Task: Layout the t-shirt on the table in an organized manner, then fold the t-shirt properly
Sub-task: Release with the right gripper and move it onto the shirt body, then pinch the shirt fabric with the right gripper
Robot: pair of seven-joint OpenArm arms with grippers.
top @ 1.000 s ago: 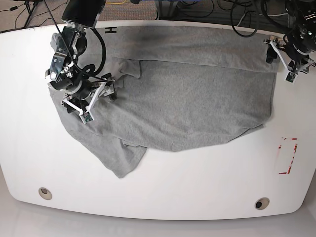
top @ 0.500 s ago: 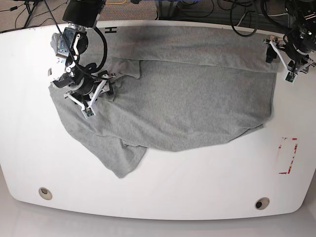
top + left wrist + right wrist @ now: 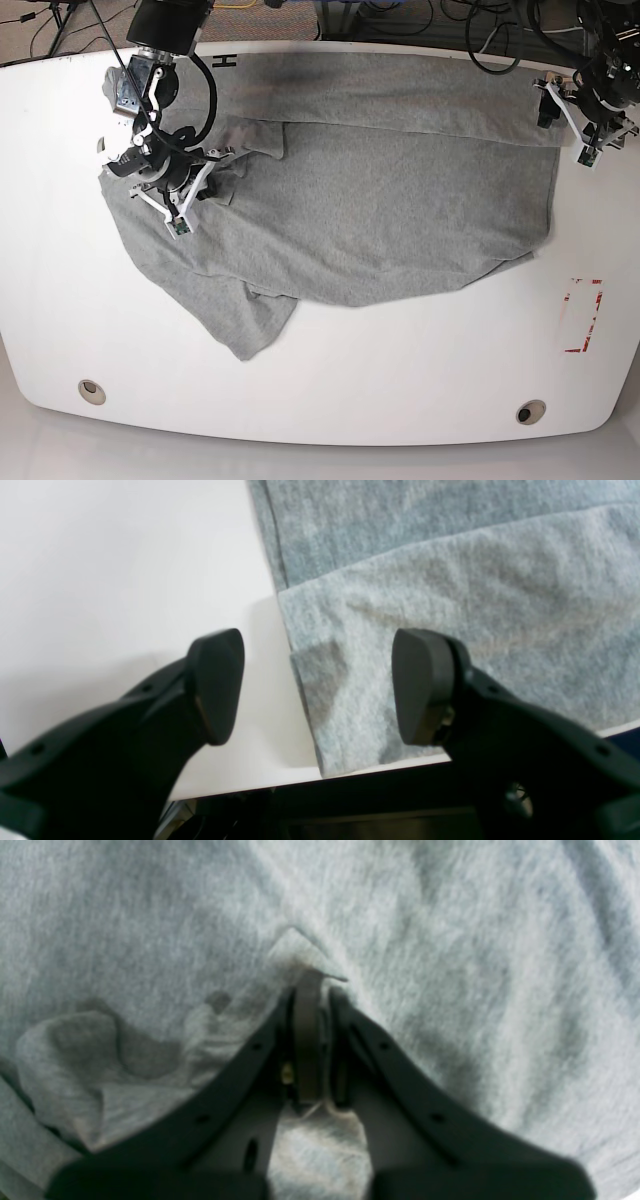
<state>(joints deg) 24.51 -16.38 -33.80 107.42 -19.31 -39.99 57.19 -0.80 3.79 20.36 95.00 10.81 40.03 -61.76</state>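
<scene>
**Fold just pinched by the right hand**

Over the last second the right hand (image 3: 190, 190) has been lowered slightly, and its jaws have been closed on a fold of the t-shirt (image 3: 380, 210). In the right wrist view that fold is seen clamped between the closed jaws, with puckered cloth bunched around them. The left hand (image 3: 585, 130) has been left where it was, at the shirt's far corner beside the desk edge; its jaws are spread wide, with nothing gripped and the hem lying below them. The shirt is spread across the desk's upper half, one flap trailing toward the near left. Laying-out is judged unfinished; folding has not been started.
</scene>
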